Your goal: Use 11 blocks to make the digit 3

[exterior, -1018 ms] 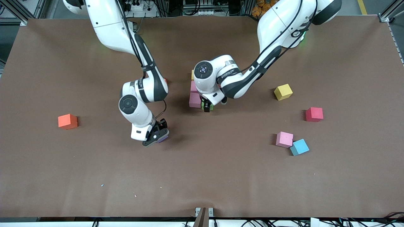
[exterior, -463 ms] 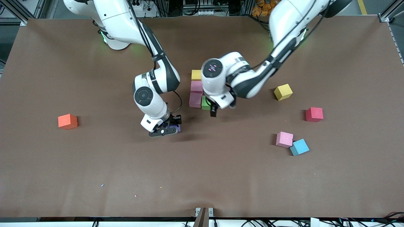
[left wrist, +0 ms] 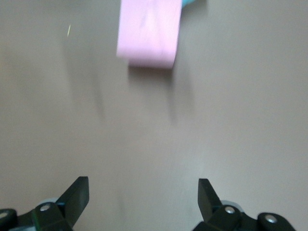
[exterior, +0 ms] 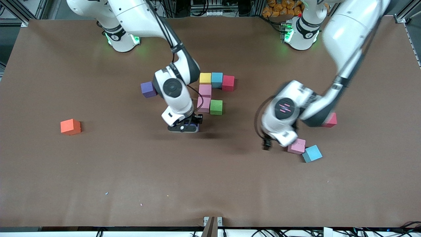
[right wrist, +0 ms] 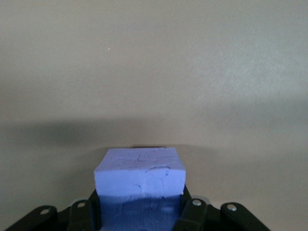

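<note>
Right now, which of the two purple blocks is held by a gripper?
The purple block clamped in the right gripper, over the table near the green block. The other purple block sits free on the table.

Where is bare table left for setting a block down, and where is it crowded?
Bare: the wide strip nearer the camera than every block, and between the orange block and the right tool. Crowded: the placed cluster around the green block, and by the left tool beside the pink block.

White arms (exterior: 342,39), black joints — black cables

Brown table (exterior: 98,184), aluminium frame (exterior: 19,10)
</note>
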Controlling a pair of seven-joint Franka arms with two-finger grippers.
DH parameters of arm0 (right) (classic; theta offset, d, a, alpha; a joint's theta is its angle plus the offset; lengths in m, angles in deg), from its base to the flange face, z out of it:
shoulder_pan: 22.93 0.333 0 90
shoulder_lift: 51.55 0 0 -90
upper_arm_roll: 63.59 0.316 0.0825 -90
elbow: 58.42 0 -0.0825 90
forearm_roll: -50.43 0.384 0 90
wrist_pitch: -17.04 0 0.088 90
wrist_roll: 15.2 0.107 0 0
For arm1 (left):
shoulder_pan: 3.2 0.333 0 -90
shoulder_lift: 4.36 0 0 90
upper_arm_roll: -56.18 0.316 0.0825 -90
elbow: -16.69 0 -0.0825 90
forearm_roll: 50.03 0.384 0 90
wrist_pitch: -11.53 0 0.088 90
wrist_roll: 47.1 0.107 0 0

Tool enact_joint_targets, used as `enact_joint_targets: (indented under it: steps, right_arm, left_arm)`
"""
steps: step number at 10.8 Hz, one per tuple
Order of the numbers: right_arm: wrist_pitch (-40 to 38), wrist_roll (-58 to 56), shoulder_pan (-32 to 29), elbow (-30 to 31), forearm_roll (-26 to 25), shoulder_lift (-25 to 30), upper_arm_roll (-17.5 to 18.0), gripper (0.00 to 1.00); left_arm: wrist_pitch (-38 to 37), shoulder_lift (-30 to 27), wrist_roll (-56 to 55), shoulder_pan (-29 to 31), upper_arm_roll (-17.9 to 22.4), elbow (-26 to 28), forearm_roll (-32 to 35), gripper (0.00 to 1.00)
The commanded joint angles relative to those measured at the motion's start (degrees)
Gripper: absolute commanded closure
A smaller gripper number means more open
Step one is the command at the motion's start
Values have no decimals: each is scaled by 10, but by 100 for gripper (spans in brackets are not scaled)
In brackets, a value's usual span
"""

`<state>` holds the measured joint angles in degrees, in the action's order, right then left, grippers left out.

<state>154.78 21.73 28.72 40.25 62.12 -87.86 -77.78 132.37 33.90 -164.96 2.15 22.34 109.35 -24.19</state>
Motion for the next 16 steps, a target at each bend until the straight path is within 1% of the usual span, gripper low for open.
enact_joint_targets:
  steps: [1, 2, 4, 7, 9, 11, 12, 13, 16]
  right_arm:
    - [-32, 58, 1, -22, -35, 5, 14, 100]
    - [-28, 73, 3, -21, -35, 3, 16, 100]
    - [-27, 88, 6, -20, -37, 1, 28, 100]
    - [-15, 107, 6, -17, -36, -8, 36, 100]
    - [-13, 109, 6, -17, -36, -11, 36, 100]
    - [-10, 110, 7, -16, -36, -18, 37, 100]
    - [-10, 114, 7, -15, -36, -19, 40, 100]
    - [-9, 122, 7, -15, -36, -24, 42, 100]
    - [-1, 122, 8, -15, -42, -27, 47, 100]
  left_arm:
    - [-3, -5, 73, 61, -10, 12, 3, 0]
    - [-3, -1, 101, 84, -10, 14, 4, 0]
    - [8, 9, 133, 107, -9, 15, 5, 0]
    - [71, 16, 152, 129, -7, 44, 14, 0]
    - [98, 27, 154, 129, -4, 49, 21, 0]
    - [99, 38, 154, 131, -3, 54, 51, 0]
    - [99, 37, 154, 139, -2, 66, 57, 0]
    - [99, 33, 155, 146, -3, 79, 63, 0]
    - [95, 25, 155, 147, -3, 82, 64, 0]
